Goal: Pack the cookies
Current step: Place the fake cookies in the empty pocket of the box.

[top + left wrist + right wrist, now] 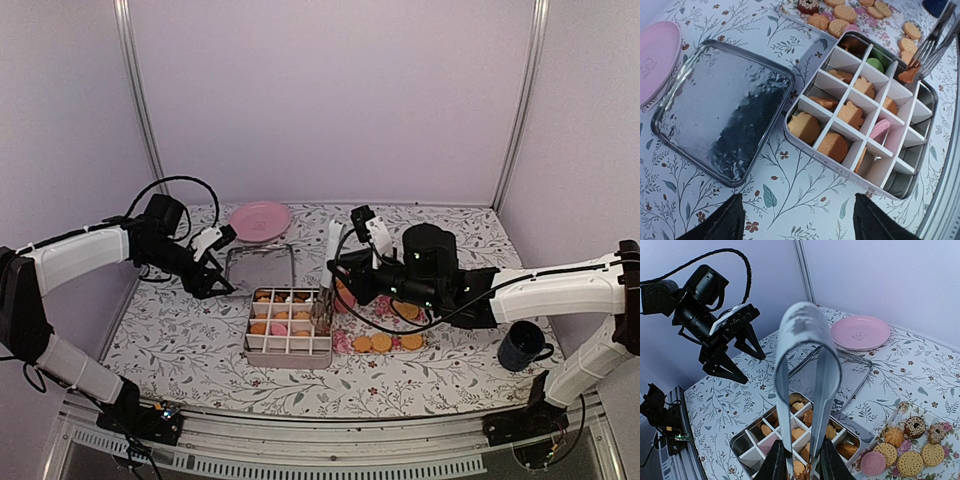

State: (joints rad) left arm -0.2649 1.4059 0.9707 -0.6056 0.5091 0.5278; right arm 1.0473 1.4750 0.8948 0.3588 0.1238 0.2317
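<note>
The cookies lie in two groups. Some sit in the white-divided metal tin [840,165], among them a golden one [850,114], a pink one [881,128] and a green one [875,64]. Others lie loose on the patterned sheet [385,342] to the tin's right. My right gripper [801,465] is shut on metal tongs [807,340], whose tips [932,45] pinch an orange cookie [908,75] over the tin's right side. My left gripper [797,220] hangs open and empty above the tablecloth, to the left of the tin and its lid [725,110].
The tin's lid [258,265] lies flat behind the tin [288,358]. A pink plate [260,220] stands at the back. A dark blue mug [525,347] sits at the right, near my right arm. Purple walls close in the table.
</note>
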